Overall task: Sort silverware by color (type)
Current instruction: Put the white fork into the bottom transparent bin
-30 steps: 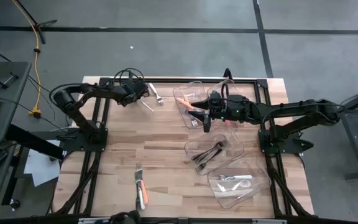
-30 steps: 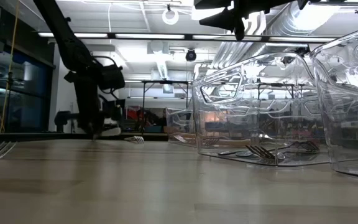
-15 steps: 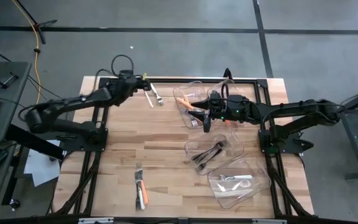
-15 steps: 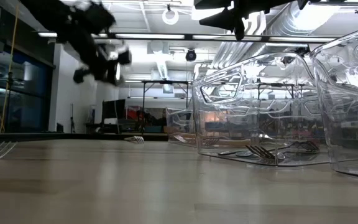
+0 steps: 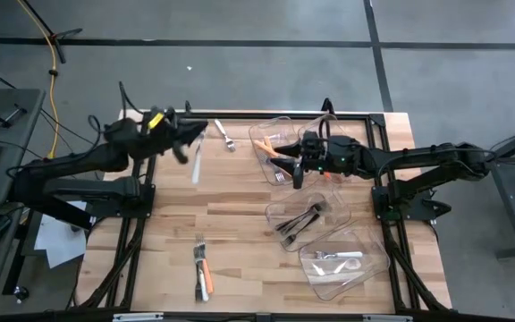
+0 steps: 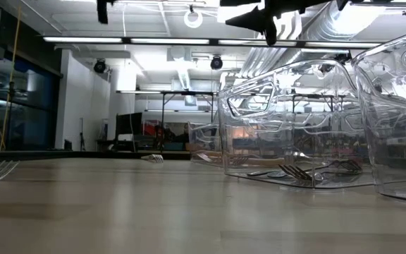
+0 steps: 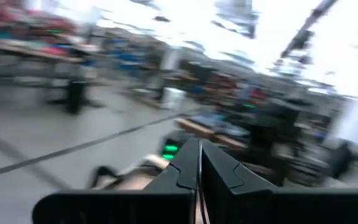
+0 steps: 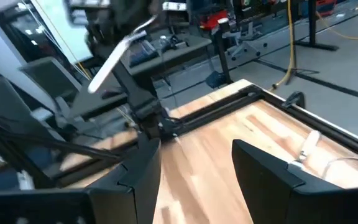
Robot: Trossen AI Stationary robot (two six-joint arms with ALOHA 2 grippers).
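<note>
While the left pincer [image 5: 184,143] is raised above the desk [image 5: 231,228], pinching a white-handled knife [image 5: 196,162] that hangs beside it, the right pincer [image 5: 297,175] stands spread above the far bin [image 5: 282,127] holding orange-handled silverware [image 5: 274,158].

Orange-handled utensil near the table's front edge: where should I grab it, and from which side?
Take the orange-handled utensil by its orange handle, coming straight down from above, since it lies flat on the table. The handle runs roughly front to back, so set the jaws across it, left to right. A neighbouring piece lies close beside it, so the fit will probably be tight.
</note>
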